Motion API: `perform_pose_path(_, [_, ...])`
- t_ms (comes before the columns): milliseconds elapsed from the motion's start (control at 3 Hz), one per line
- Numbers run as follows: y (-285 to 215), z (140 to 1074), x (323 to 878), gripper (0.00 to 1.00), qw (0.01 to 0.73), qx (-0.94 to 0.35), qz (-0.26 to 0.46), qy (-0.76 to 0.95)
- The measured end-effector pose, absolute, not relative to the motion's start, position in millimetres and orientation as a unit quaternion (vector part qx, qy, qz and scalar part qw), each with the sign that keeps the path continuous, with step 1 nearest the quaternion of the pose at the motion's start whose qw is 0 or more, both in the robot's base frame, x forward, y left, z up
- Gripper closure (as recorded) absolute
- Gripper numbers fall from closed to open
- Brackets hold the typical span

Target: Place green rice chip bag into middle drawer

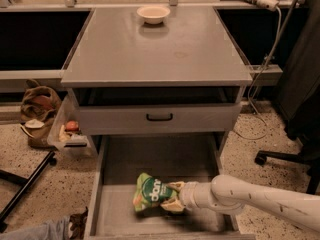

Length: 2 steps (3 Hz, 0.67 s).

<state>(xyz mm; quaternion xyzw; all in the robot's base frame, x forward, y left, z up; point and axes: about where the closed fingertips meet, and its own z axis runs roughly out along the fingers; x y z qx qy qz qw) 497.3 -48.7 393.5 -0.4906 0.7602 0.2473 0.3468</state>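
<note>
The green rice chip bag lies tilted in the open middle drawer, near the drawer's front and a little left of its middle. My gripper reaches in from the right on a white arm. Its tan fingers are opening at the bag's right end, one above and one below. The bag's white lettering faces up. I cannot tell if the bag rests on the grey drawer floor or hangs just above it.
Above the open drawer is a closed drawer front with a black handle, under the grey cabinet top, which holds a small bowl. A clear bin and a brown bag stand at left. A chair base is at right.
</note>
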Motion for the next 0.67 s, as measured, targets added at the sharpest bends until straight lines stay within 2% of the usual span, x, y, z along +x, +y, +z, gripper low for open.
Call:
perform_pose_path(333, [-48.6, 393.5, 497.2, 0.0, 0.347, -0.491, 0.247, 0.76])
perform_pose_path(667, [-48.6, 393.5, 497.2, 0.0, 0.347, -0.491, 0.247, 0.76])
